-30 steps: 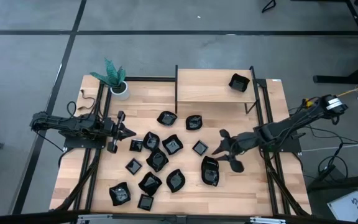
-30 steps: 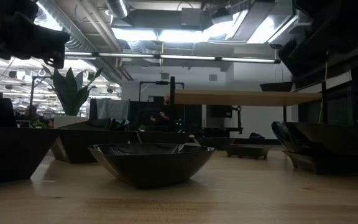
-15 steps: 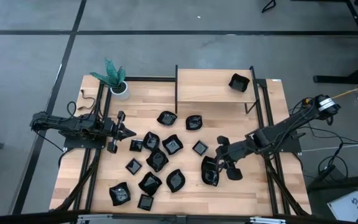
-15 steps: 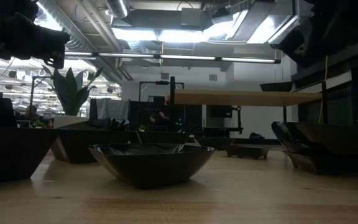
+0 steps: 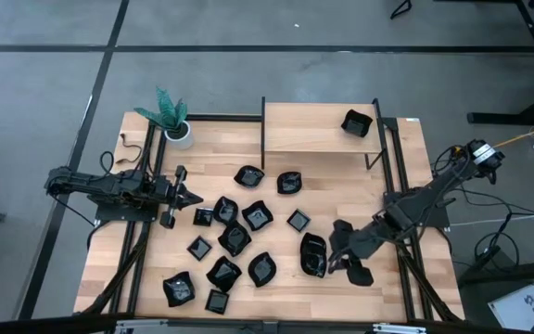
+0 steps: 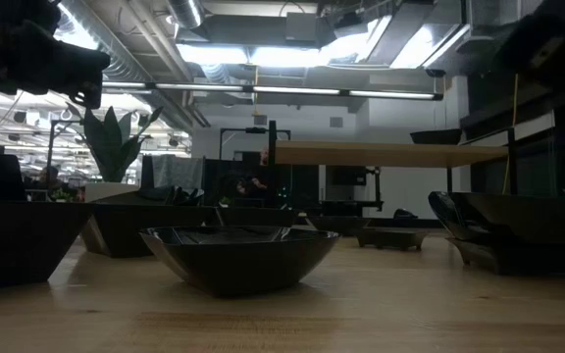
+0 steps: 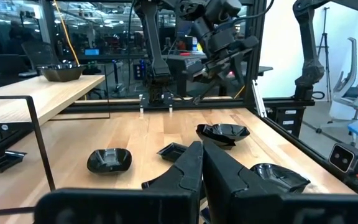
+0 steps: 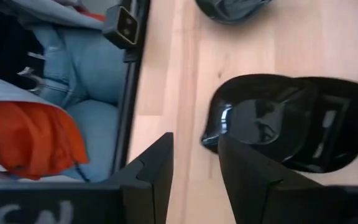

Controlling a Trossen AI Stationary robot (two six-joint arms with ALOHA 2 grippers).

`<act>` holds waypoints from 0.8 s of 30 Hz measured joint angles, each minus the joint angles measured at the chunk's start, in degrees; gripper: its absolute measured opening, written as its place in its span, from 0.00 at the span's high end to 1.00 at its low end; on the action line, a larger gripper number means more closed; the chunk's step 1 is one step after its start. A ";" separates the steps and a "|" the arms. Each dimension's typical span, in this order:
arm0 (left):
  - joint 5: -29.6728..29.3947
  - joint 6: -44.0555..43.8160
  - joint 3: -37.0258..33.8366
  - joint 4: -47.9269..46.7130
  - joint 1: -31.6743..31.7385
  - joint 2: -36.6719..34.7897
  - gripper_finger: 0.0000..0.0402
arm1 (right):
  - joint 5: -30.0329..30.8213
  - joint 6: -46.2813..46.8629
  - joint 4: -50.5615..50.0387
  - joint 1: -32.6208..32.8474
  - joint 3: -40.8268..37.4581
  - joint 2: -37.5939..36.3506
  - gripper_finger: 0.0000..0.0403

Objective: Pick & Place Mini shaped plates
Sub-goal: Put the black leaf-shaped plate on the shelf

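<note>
Plates: the mini shaped plates (image 5: 235,237) lie scattered over the table (image 5: 378,288), 1 more on the raised shelf (image 5: 304,128). Right gripper (image 5: 345,260) hangs with fingers apart beside a dark plate (image 5: 313,254) near the table's front edge. Left gripper (image 5: 185,198) waits pressed together by the left edge.

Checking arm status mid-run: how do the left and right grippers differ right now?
The left gripper is shut; the right gripper is open. The left gripper holds nothing and sits at the left edge of the plate cluster; the right gripper hovers above the table beside the long plate near the front right, not gripping it. The left arm lies straight across the table; the right arm reaches diagonally toward the front. Both are dark two-finger grippers.
</note>
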 joint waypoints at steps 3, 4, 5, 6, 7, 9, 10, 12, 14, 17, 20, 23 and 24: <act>-0.69 0.00 0.00 -0.01 0.00 0.00 0.98 | -0.01 2.68 0.19 1.08 0.21 0.00 0.68; -1.52 0.00 0.00 -0.01 0.00 0.00 0.98 | -0.01 3.83 0.13 1.42 0.21 0.00 0.68; -2.65 0.00 0.00 0.00 0.00 0.00 0.98 | -0.01 4.92 0.13 1.73 0.21 0.00 0.68; -3.92 0.00 0.00 -0.01 0.00 0.00 0.98 | -0.01 5.93 0.15 2.04 0.21 0.00 0.68; -5.17 0.00 0.00 0.01 0.00 0.00 0.98 | 0.01 6.42 0.15 2.33 0.21 0.00 0.68; -7.56 0.00 0.00 0.01 0.00 0.02 0.98 | 0.08 7.07 0.15 2.86 0.21 0.00 0.68; -8.49 0.00 0.04 0.05 0.02 0.02 0.98 | 0.09 7.20 0.17 2.92 0.21 0.00 0.68; -9.11 0.00 0.06 0.07 0.02 0.02 0.98 | 0.09 7.39 0.18 2.92 0.21 0.00 0.68; -9.13 0.00 0.07 0.07 0.02 0.02 0.98 | 0.23 7.39 0.17 2.91 0.21 0.00 0.68; -9.71 0.00 0.07 0.19 0.02 0.02 0.98 | 0.76 7.35 -0.16 2.81 0.21 0.00 0.68; -9.86 0.00 0.07 0.23 0.02 0.02 0.98 | 2.33 7.33 -0.76 2.74 0.21 0.00 0.68; -9.86 0.00 0.07 0.23 0.01 0.02 0.98 | 3.50 7.60 -1.42 2.74 0.21 0.00 0.68; -9.86 0.00 0.07 0.23 0.02 0.02 0.98 | 4.09 7.63 -1.60 2.74 0.21 0.00 0.68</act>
